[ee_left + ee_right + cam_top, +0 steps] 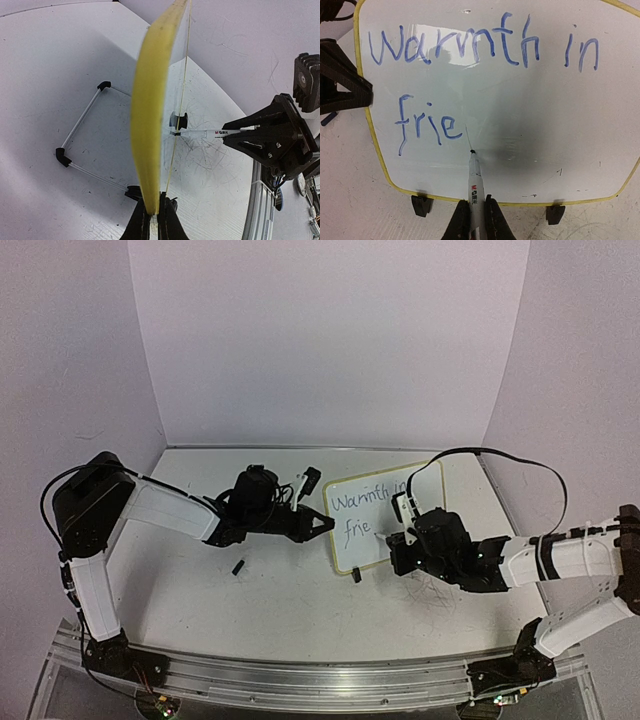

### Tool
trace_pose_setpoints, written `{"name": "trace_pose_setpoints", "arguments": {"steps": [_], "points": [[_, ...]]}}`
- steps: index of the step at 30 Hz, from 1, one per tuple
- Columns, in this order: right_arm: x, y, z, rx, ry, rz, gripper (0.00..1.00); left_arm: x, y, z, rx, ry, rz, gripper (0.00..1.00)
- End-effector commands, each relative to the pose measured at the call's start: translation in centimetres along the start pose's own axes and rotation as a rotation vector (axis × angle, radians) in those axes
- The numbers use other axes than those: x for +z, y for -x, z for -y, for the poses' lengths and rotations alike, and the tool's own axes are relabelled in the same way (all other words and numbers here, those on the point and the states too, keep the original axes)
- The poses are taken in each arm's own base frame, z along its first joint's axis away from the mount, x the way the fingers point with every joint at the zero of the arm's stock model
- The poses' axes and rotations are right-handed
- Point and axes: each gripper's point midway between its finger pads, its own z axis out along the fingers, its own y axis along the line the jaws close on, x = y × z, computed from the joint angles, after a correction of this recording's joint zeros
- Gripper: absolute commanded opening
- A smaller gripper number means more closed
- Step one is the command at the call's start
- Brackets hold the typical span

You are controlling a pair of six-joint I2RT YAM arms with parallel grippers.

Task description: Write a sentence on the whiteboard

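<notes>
1. The right gripper [474, 210] clamps a marker [475, 177] just below the whiteboard's [545, 130] lower edge, angling the tip onto the white surface for writing.
2. The tip touches the whiteboard just right of "frie", where the unfinished sentence [470, 47] likely needs its next letter.
3. At the whiteboard's left edge, the left gripper [154, 212] pinches the yellow frame, apparently steadying the whiteboard, which stands between both grippers, against the pen's push.

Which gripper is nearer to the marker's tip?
Right. The right gripper holds the marker behind its tip; the left gripper clamps the whiteboard's left edge.
</notes>
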Motion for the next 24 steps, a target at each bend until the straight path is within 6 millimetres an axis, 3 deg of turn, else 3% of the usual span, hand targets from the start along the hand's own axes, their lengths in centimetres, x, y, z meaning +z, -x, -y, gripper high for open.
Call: {"name": "trace_pose_setpoints", "arguments": {"steps": [1,5,24], "points": [[-0.6,3.0,-0.3,0.035,0.012,0.078,0.00,0.2,-3.8,-0.7,-0.017,0.035,-0.127,0.00],[-1.6,4.6,-0.7,0.044,0.046,0.129,0.00,0.1,-3.7,-0.7,-0.016,0.038,-0.124,0.00],[0.0,4.9,-0.8,0.024,0.026,0.126,0.00,0.3,-3.7,-0.8,-0.015,0.035,-0.126,0.00]]}}
